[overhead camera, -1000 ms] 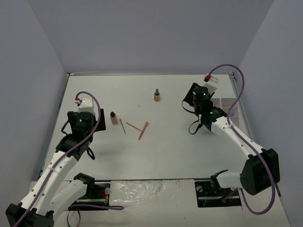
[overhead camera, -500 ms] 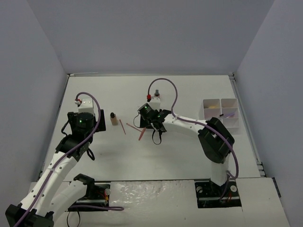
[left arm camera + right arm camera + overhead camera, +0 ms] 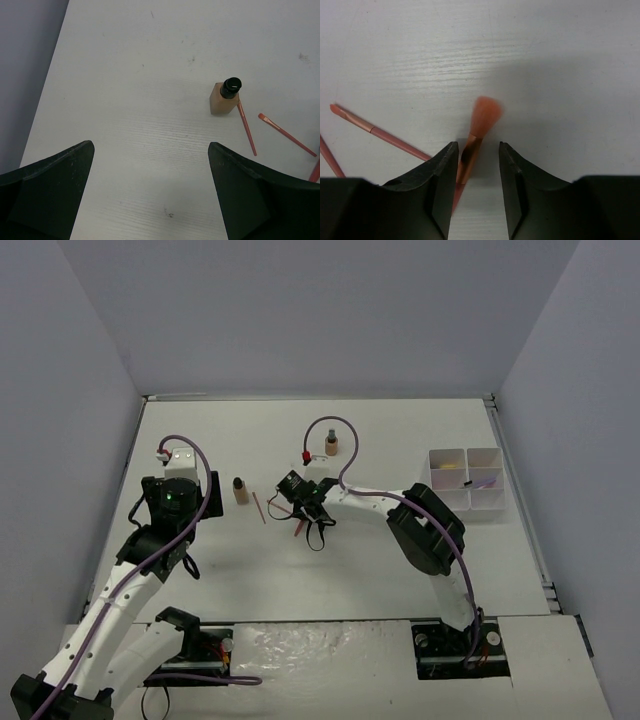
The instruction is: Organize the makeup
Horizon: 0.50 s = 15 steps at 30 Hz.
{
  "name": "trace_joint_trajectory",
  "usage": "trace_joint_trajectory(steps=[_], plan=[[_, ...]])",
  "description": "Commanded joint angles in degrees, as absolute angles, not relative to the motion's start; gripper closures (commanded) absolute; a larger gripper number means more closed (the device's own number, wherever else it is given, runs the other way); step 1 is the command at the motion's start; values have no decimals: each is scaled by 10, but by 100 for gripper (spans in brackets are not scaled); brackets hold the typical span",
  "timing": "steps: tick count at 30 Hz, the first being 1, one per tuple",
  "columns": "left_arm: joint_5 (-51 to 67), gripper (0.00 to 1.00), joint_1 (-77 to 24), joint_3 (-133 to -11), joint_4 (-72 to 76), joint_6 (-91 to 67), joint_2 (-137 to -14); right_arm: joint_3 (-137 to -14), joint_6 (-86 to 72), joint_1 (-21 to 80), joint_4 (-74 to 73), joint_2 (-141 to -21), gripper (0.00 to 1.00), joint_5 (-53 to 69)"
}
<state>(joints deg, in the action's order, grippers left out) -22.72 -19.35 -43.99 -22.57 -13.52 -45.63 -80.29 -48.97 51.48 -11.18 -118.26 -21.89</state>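
Swung away from the white tray point(image 3: 466, 502) since the earlier view, the right arm now stretches across the surface point(image 3: 380, 560) to the loose items left of centre, while the left arm has not shifted. The right gripper point(image 3: 477, 146) is down over the pink brush point(image 3: 484, 114). Its jaws have narrowed and stand on either side of the brush handle, but a gap shows on one side, so the brush looks bracketed rather than clamped. It lies flat on the surface, its fluffy head pointing away from the wrist camera. The left gripper point(image 3: 151, 145) hovers with its jaws spread wide and nothing between them.

As for progress, the tray at the right edge holds a few small things, among them something yellowish and a lilac stick, each in its own compartment. They are too small to name further. Much remains out on the surface: one tan bottle point(image 3: 240, 491) standing upright near the left arm, a second bottle point(image 3: 331, 446) upright farther back, and two thin sticks point(image 3: 246, 127) lying just beside the brush. Judging by this, sorting is under way but well short of done. The brush is the piece in hand, and four more pieces are left to carry to the tray
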Motion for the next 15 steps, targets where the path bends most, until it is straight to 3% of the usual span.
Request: trace_joint_trajectory(steps=[1, 4, 10, 15], plan=[[-230, 3, -192, -459, -202, -128, -450, -822, -514, 514, -125, -1184, 69, -264], [-230, 3, -192, -459, -202, -129, -450, -820, -517, 511, -126, -1192, 75, -259], [-230, 3, -192, -459, -203, -129, -449, -776, -518, 498, -126, -1163, 98, -267], [-230, 3, -192, -459, -202, -129, -449, -726, -512, 477, -122, -1073, 100, -301]])
